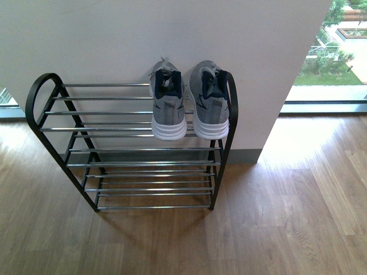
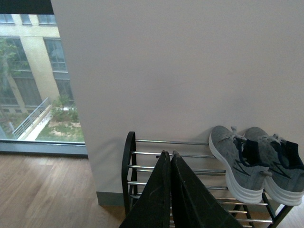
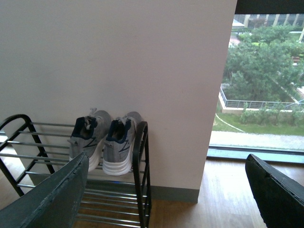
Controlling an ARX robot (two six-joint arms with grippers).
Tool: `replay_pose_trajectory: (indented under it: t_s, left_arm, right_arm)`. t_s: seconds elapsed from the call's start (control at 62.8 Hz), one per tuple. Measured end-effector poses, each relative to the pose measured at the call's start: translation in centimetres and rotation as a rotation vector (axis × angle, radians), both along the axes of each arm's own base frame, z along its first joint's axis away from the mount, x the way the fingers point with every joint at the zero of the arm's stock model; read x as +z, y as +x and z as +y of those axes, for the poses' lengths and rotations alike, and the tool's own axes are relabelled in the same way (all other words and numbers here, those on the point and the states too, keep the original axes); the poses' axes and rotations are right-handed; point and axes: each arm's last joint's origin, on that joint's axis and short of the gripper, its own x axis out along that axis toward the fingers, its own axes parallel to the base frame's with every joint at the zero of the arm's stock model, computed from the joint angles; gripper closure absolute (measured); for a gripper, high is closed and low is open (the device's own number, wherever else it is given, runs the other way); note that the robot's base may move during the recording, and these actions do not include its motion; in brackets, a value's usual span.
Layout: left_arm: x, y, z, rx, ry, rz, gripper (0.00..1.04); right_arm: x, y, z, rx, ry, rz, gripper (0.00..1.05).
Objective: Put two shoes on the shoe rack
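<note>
Two grey knit sneakers with white soles and navy linings stand side by side on the top tier of the shoe rack (image 1: 69, 150), at its right end: the left sneaker (image 1: 168, 109) and the right sneaker (image 1: 209, 106), heels toward me. They also show in the left wrist view (image 2: 235, 164) and the right wrist view (image 3: 118, 147). The rack has black rounded side frames and chrome rods. My left gripper (image 2: 169, 153) is shut and empty, held back from the rack's left end. My right gripper (image 3: 168, 164) is open and empty, back from the rack's right end. No pale blue slides are in view.
The rack stands against a white wall (image 1: 172, 40) on a wooden floor (image 1: 287, 217). Floor-length windows (image 1: 332, 51) flank the wall on both sides. The rack's lower tiers (image 1: 155, 183) carry nothing.
</note>
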Motion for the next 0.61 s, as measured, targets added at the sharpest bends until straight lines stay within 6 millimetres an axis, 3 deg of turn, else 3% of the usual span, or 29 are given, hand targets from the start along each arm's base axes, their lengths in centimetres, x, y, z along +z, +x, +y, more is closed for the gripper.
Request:
replay_pose_trajectory:
  t_s: [0.605]
  left_arm:
    - [-1.4,-1.6,0.0,0.0,0.0,-0.019,1.03]
  right_arm:
    - [0.0,0.0,0.0,0.0,0.0,0.0,0.09]
